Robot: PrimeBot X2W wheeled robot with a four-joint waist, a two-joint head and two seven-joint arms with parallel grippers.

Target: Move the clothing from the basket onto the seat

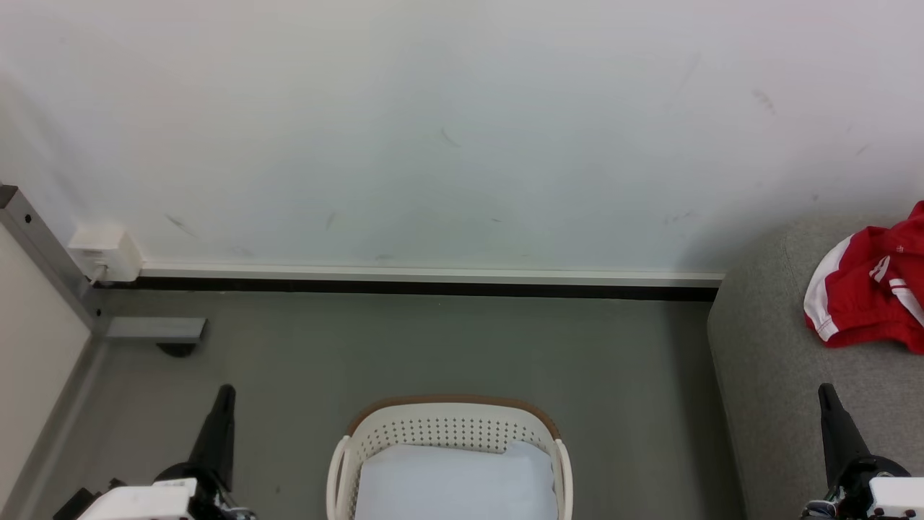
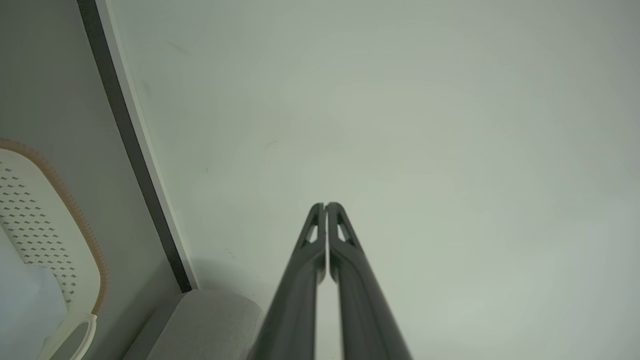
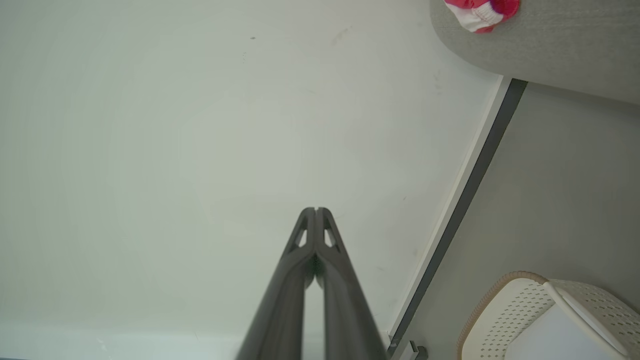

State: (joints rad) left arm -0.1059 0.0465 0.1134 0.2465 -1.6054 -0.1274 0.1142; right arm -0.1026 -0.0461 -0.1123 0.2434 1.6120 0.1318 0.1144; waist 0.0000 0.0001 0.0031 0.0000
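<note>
Red clothing [image 1: 870, 296] with white trim lies bunched on the grey seat [image 1: 772, 361] at the right; a corner of the clothing [image 3: 480, 11] shows in the right wrist view on the seat [image 3: 550, 45]. The cream basket [image 1: 447, 426] with a brown rim stands on the floor at bottom centre, a pale bluish-white sheet [image 1: 455, 484] lying inside. My left gripper [image 1: 225, 393] is shut and empty at lower left, left of the basket. My right gripper [image 1: 825, 392] is shut and empty at lower right, over the seat's front part. Both point at the wall.
A white wall [image 1: 462, 130] with a black-and-white baseboard [image 1: 433, 283] runs behind. A grey metal post [image 1: 43, 253] with a foot [image 1: 155, 331] and a white wall box [image 1: 107, 253] stand at the left. Grey floor [image 1: 433, 347] lies between basket and wall.
</note>
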